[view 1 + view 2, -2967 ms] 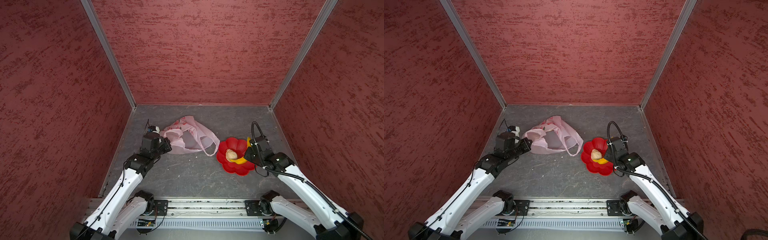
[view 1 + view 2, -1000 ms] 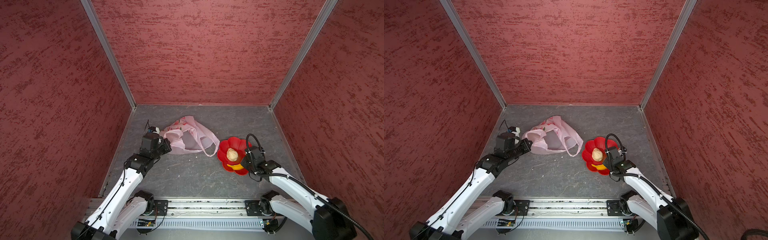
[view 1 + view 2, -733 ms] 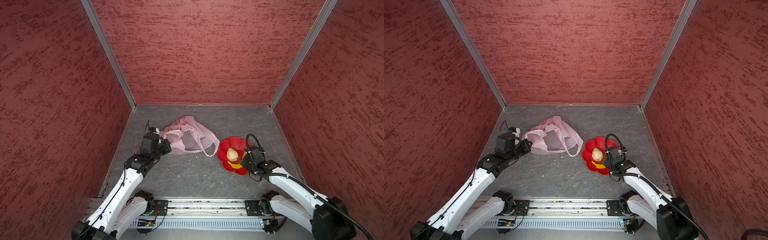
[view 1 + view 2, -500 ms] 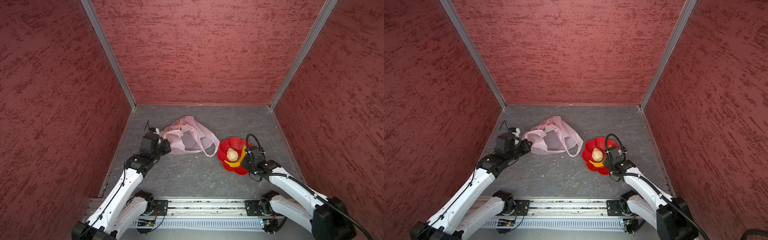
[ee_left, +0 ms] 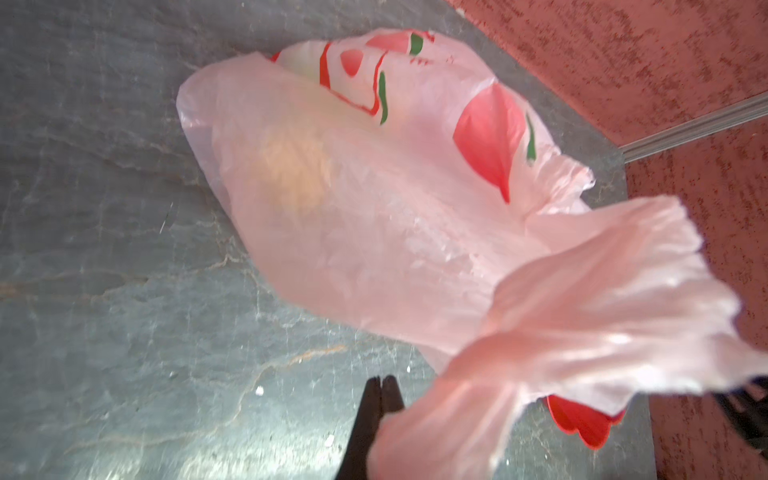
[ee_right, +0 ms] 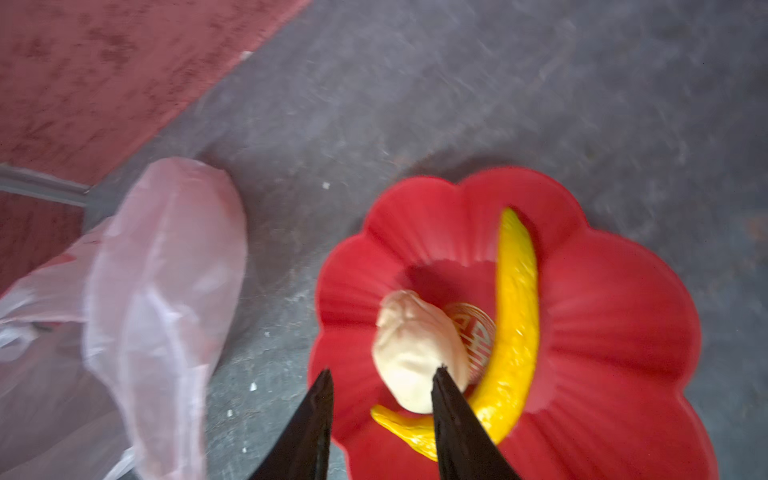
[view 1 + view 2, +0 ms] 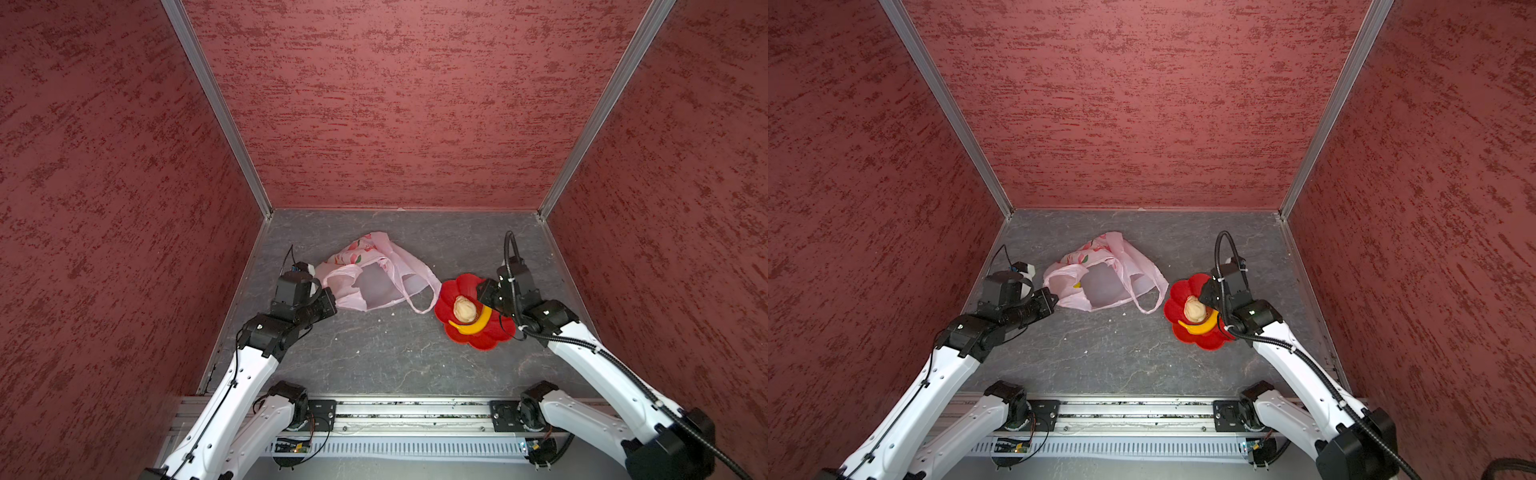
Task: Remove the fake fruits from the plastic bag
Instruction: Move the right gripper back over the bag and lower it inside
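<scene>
I'm looking into a robot test cell, not a home or a shop. Red textured walls (image 7: 395, 104) are boxing in a grey stone-patterned surface (image 7: 374, 353), and aluminium strips (image 7: 216, 104) are running up the corners. Two white arms (image 7: 245, 374) are standing on a metal rail (image 7: 407, 409), with a bare circuit board (image 7: 291, 446) sitting beneath it.

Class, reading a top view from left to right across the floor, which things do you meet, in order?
left gripper → plastic bag → red flower-shaped dish. Left out, since they overlap the dish: the fake fruits and the right gripper.
</scene>
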You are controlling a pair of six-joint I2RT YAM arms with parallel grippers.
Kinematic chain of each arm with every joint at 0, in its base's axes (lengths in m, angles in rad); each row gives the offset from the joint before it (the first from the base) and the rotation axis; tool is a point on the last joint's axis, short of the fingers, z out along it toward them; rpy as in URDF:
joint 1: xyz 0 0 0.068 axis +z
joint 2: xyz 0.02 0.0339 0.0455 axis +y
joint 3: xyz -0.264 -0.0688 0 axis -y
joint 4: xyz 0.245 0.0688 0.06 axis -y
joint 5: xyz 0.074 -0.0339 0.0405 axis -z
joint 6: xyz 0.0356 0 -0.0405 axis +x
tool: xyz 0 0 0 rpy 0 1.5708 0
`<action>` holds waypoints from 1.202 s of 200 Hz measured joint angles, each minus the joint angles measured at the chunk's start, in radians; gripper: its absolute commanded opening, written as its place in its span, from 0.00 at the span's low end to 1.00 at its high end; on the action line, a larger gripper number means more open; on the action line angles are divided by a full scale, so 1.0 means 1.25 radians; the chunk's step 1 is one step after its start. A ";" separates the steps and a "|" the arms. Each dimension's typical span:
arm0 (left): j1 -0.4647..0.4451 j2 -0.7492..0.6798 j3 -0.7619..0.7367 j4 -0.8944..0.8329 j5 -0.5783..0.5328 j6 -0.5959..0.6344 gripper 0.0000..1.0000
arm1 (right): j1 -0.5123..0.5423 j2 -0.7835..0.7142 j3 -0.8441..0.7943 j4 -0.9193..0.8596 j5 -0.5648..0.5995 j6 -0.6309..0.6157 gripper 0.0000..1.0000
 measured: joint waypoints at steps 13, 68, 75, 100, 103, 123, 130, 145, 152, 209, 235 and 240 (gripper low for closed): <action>-0.014 -0.019 0.009 -0.051 -0.002 -0.008 0.00 | 0.042 0.037 0.078 0.005 -0.010 -0.049 0.41; -0.041 -0.016 0.087 -0.227 -0.064 -0.108 0.00 | 0.244 0.229 0.285 0.089 -0.077 -0.233 0.42; -0.043 -0.014 0.091 -0.246 -0.074 -0.127 0.00 | 0.264 0.257 0.301 0.102 -0.089 -0.249 0.43; -0.056 -0.017 0.092 -0.313 -0.114 -0.204 0.00 | 0.318 0.364 0.356 0.146 -0.124 -0.291 0.43; -0.057 -0.019 0.092 -0.319 -0.119 -0.212 0.00 | 0.323 0.377 0.361 0.153 -0.127 -0.293 0.43; -0.069 -0.037 0.091 -0.360 -0.152 -0.272 0.00 | 0.349 0.469 0.400 0.187 -0.160 -0.305 0.42; -0.073 -0.044 0.091 -0.374 -0.165 -0.292 0.00 | 0.356 0.497 0.411 0.196 -0.170 -0.306 0.42; -0.077 -0.056 0.091 -0.401 -0.193 -0.326 0.00 | 0.371 0.554 0.434 0.208 -0.194 -0.308 0.41; -0.077 -0.057 0.092 -0.412 -0.205 -0.339 0.00 | 0.378 0.579 0.447 0.211 -0.201 -0.310 0.40; -0.080 -0.034 0.094 -0.424 -0.243 -0.367 0.00 | 0.441 0.675 0.537 0.211 -0.215 -0.334 0.40; -0.081 -0.038 0.093 -0.418 -0.246 -0.367 0.00 | 0.458 0.683 0.573 0.208 -0.215 -0.337 0.40; -0.081 -0.040 0.093 -0.418 -0.246 -0.367 0.00 | 0.460 0.685 0.578 0.207 -0.215 -0.337 0.40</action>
